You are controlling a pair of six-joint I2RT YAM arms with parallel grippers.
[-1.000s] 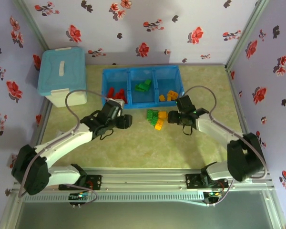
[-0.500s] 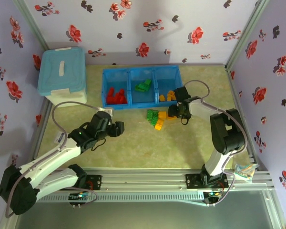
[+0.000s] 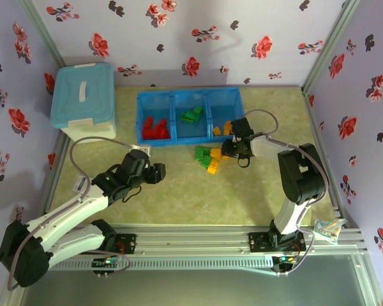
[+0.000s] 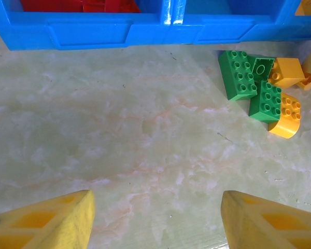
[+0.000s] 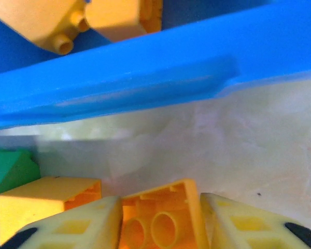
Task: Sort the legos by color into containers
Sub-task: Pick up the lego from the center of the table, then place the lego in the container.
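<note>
We see the right gripper (image 5: 160,207) pinching an orange-yellow brick (image 5: 156,228) between its yellow fingers. The brick's hollow underside with round tubes faces the wrist camera, just in front of the moulded wall of the glossy blue tray (image 5: 145,72). The left gripper (image 4: 155,207) hangs with fingers spread wide over the marbled pale table (image 4: 145,145). Near the tray's front lies a loose pile (image 4: 259,88) of studded green and orange-yellow pieces, one of them rounded. In the tray, red bricks (image 3: 154,127) sit in the left compartment, green bricks (image 3: 191,115) in the middle and orange-yellow bricks (image 3: 222,129) in the right.

Left jaws wide apart, right jaws tight around orange lego (image 5: 160,220).
</note>
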